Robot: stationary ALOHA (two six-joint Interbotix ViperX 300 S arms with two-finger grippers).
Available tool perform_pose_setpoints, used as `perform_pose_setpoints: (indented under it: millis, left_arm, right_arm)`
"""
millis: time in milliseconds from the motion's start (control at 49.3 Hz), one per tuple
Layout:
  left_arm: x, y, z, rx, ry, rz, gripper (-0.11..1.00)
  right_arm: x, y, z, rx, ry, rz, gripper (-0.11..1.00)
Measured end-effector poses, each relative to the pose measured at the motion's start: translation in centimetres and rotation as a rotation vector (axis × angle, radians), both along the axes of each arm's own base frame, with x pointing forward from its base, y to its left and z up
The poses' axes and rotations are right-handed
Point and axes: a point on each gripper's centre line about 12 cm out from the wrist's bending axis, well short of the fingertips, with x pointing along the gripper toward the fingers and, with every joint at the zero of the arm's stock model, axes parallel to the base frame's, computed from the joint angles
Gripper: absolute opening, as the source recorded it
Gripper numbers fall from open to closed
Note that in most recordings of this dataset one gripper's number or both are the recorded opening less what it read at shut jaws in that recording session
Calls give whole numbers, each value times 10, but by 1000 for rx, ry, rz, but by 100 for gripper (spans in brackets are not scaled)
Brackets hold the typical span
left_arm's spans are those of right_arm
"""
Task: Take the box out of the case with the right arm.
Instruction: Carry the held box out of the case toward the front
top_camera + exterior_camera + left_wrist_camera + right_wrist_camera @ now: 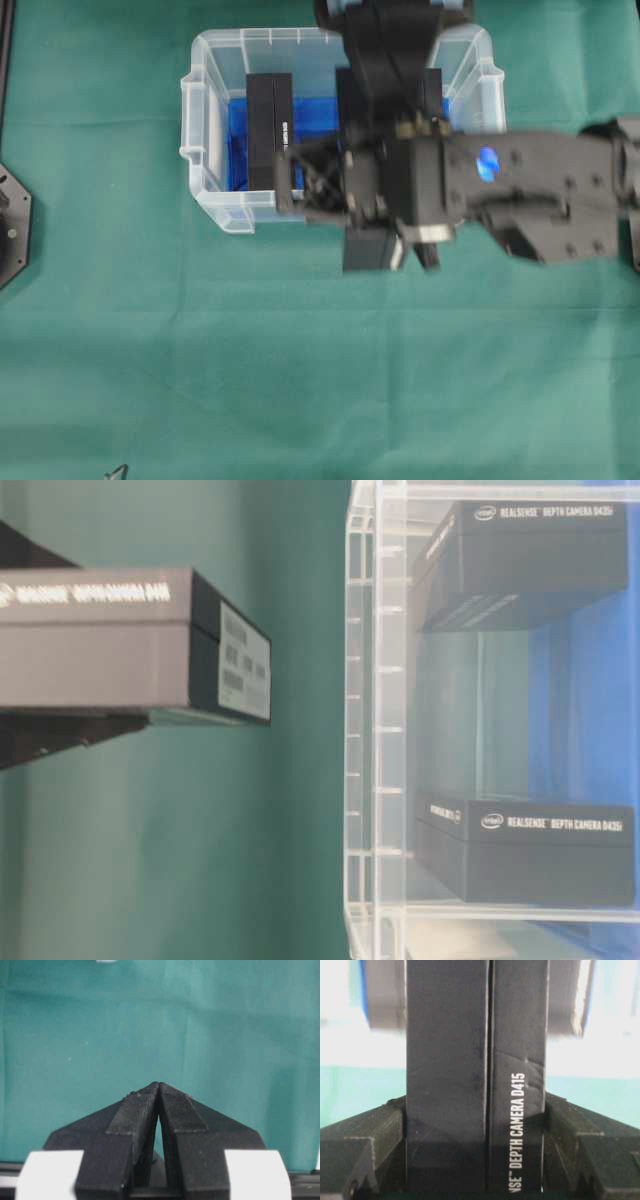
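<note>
My right gripper (475,1102) is shut on a black box (470,1035) printed "DEPTH CAMERA D415"; its two fingers press on the long sides. In the table-level view this box (110,640) hangs clear of the case (375,730), outside its wall. From overhead the held box (368,252) shows under the right gripper (372,235), at the case's (215,110) near wall. My left gripper (159,1085) is shut and empty over bare green cloth.
Two more black boxes stand in the case, one at its left (270,130) and one at its right (432,95), part-hidden by the arm. Both show through the clear wall (525,565) (530,845). Green cloth (300,380) covers the table.
</note>
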Motion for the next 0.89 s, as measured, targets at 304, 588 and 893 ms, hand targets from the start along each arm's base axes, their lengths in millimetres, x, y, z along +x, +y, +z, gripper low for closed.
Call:
perform_pose_setpoints:
  millis: [304,588,893]
  left_arm:
    - [-1,0,1,0,-3,0,0]
    - [-1,0,1,-1,-5,0,0]
    - [-1,0,1,-1,-5,0,0]
  right_arm:
    - [-9,58,0,20,-42,-13,65]
    - [-15,82,0,31,-62,-18,65]
    - [-15,82,-1,31,-62,-24,65]
